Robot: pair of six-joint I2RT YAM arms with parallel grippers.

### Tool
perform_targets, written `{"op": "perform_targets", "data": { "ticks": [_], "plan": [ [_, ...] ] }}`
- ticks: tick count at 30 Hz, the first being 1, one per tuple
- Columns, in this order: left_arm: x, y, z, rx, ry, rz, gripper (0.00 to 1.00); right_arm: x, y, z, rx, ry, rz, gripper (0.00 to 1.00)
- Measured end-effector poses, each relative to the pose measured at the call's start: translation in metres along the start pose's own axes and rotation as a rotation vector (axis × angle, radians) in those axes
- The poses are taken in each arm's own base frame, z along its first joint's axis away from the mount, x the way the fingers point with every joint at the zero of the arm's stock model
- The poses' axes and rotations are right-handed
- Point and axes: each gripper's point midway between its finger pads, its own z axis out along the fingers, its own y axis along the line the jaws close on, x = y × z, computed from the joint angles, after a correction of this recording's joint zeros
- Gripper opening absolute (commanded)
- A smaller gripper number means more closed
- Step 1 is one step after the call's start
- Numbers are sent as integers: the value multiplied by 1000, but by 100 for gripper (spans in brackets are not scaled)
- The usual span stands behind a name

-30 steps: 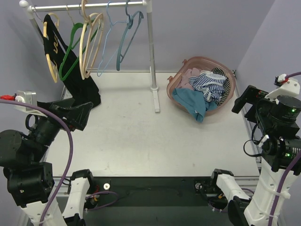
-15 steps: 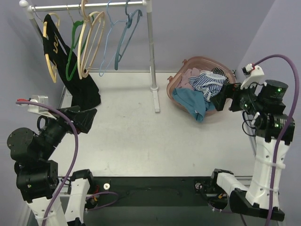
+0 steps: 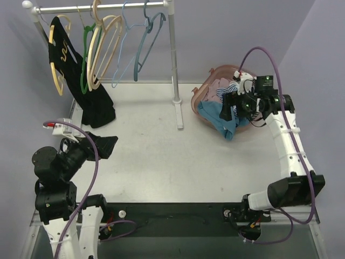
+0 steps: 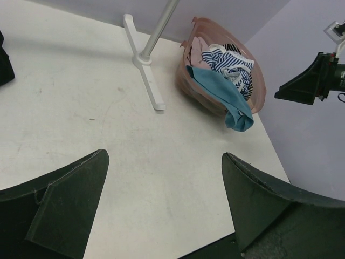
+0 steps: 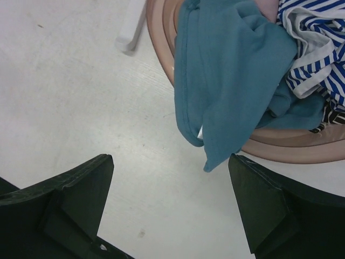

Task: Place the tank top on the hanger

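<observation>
At the far left of the rail [image 3: 97,7], a black garment with yellow trim [image 3: 67,65] hangs down to the desk [image 3: 145,156]; its yellow marks are too small to read. Beside it hang a green hanger [image 3: 84,62], pale wooden hangers [image 3: 102,51], a light-blue wire hanger [image 3: 125,51] and then the hanger [image 3: 140,54], dark teal and bare, just left of the rack post [image 3: 173,54].

Below them, the left gripper [image 3: 105,145] hovers over the near left of the desk, released with its fingers spread wide and nothing between them. It has sunk lower than a second ago.

To the right of the post sits the pink basket [image 3: 196,100]. The tank top [image 3: 220,116] lies draped over the basket's front rim, one corner hanging down onto the desk. A navy-and-white striped cloth [image 5: 318,48] is piled behind it.

The right gripper [image 3: 228,109] has swung in from the desk's right edge and now hangs over the basket, above the tank top. Its wrist view shows the fingers wide apart, grasping nothing, with the teal cloth just beyond them.
</observation>
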Motion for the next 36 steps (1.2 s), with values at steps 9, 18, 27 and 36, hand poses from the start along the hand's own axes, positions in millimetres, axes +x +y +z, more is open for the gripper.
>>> {"op": "perform_targets", "data": {
  "ticks": [9,18,27,36],
  "plan": [
    [29,20,6,-25,46,-35,97,41,-55,87,146,246,23,74],
    [40,27,9,-32,70,-50,97,53,-71,121,160,315,31,36],
    [40,26,8,-27,68,-46,97,47,-73,123,158,293,18,0],
    [23,10,3,1,26,-46,97,-57,-61,17,163,-76,28,0]
  ]
}}
